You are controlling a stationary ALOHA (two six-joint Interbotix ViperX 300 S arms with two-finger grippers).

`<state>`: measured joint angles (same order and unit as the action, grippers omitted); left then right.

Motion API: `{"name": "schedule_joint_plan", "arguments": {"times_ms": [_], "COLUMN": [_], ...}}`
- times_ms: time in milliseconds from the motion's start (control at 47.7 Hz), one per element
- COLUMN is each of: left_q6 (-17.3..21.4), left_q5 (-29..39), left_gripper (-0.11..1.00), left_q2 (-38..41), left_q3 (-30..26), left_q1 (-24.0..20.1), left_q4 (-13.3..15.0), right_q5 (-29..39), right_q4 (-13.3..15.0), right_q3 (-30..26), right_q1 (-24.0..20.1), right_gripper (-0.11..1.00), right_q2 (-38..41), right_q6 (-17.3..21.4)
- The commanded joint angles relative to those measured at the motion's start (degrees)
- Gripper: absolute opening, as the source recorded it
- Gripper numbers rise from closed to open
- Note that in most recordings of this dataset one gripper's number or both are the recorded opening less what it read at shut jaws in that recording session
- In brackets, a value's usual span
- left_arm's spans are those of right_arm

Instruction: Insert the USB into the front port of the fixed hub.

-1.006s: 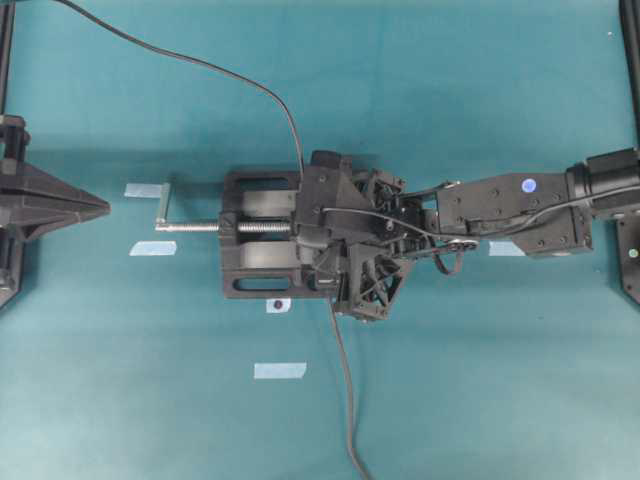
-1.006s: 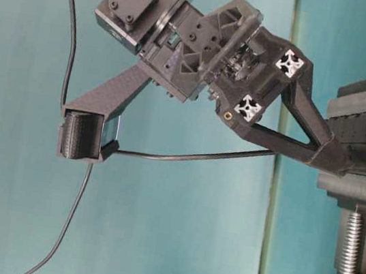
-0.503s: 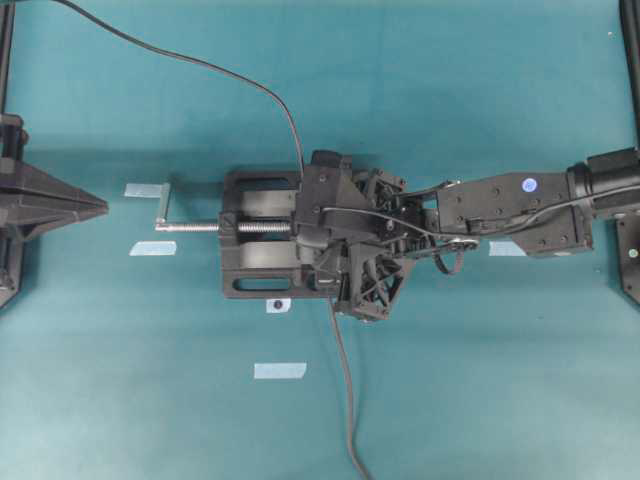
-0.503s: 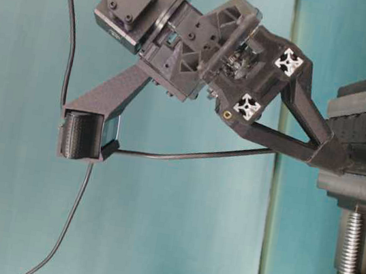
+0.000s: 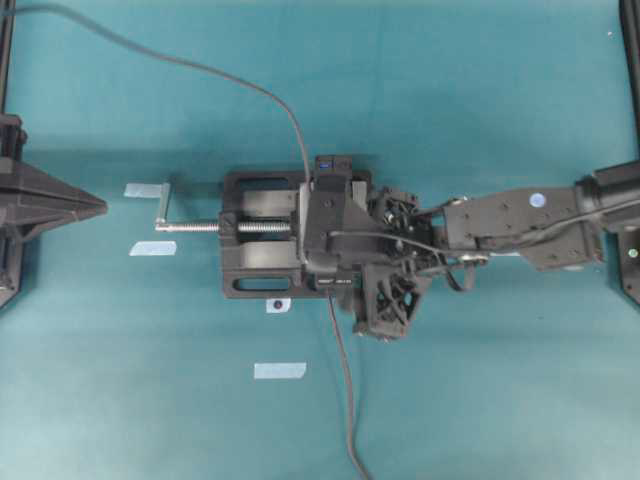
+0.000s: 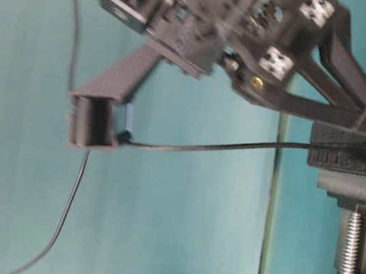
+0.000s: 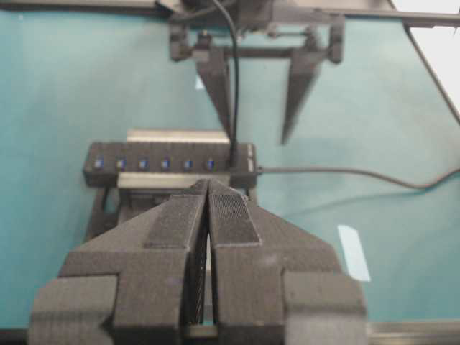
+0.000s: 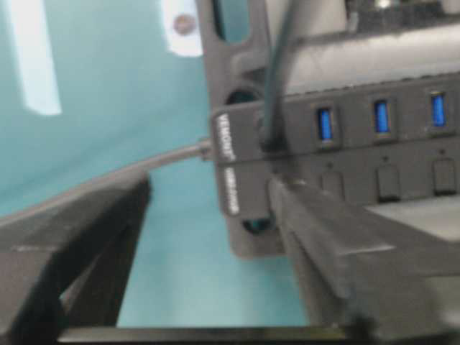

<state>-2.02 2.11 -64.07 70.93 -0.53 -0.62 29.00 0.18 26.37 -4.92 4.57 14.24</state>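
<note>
Our right pincer [image 8: 208, 244] stands released, its two fingers spread to either side of the USB [image 8: 267, 129] and touching nothing we can see. The plug sits just ahead of the pincer, seated in the end slot of the fixed hub [image 7: 169, 164], nearest the branded end cap. We judge the step to be backing away: draw straight out along the cable's line so neither finger snags the cable [image 6: 215, 149]. The plug's long axis runs into the hub's slotted face, across the hub's length; its cable trails away from that face. Our left pincer [image 7: 208, 223] is clenched on nothing, parked well apart on the hub's far side.
</note>
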Motion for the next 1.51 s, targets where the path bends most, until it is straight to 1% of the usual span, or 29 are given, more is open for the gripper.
{"name": "schedule_joint_plan", "arguments": {"times_ms": [0,210,629,838,1027,1173,1341,1488], "left_q6": [-0.1,-0.2,-0.3,-0.6,-1.6,-1.6,-1.5,-1.6], "left_q5": [-0.6,-0.5,-0.6,-0.6,-0.5,-0.5,-0.5,-0.5], "left_gripper": [0.0,0.0,0.0,0.0,0.0,0.0,0.0,0.0], "left_q2": [0.2,0.2,0.2,0.2,0.2,0.1,0.1,0.0], "left_q3": [-0.7,-0.6,-0.6,-0.6,-0.4,-0.4,-0.3,-0.3], "left_q1": [-0.1,-0.1,-0.1,-0.1,-0.1,-0.1,-0.1,-0.1], "left_q4": [-0.1,-0.2,-0.2,-0.2,-0.2,-0.2,-0.2,-0.2], "right_q5": [1.6,5.7,6.1,6.2,5.3,3.7,2.3,0.9], "right_q4": [0.6,2.2,2.2,2.2,2.2,2.2,2.2,1.8], "right_q3": [-1.8,-2.7,-2.7,-2.0,-0.1,2.6,5.6,8.1], "right_q1": [0.6,0.8,0.7,0.9,1.5,2.9,3.4,3.4], "right_gripper": [0.79,0.78,0.78,0.78,0.78,0.78,0.78,0.78], "right_q2": [-2.9,-4.0,-4.7,-6.6,-10.1,-13.8,-18.2,-19.6], "right_q6": [0.4,0.4,0.3,0.3,0.4,0.4,0.5,0.6]}}
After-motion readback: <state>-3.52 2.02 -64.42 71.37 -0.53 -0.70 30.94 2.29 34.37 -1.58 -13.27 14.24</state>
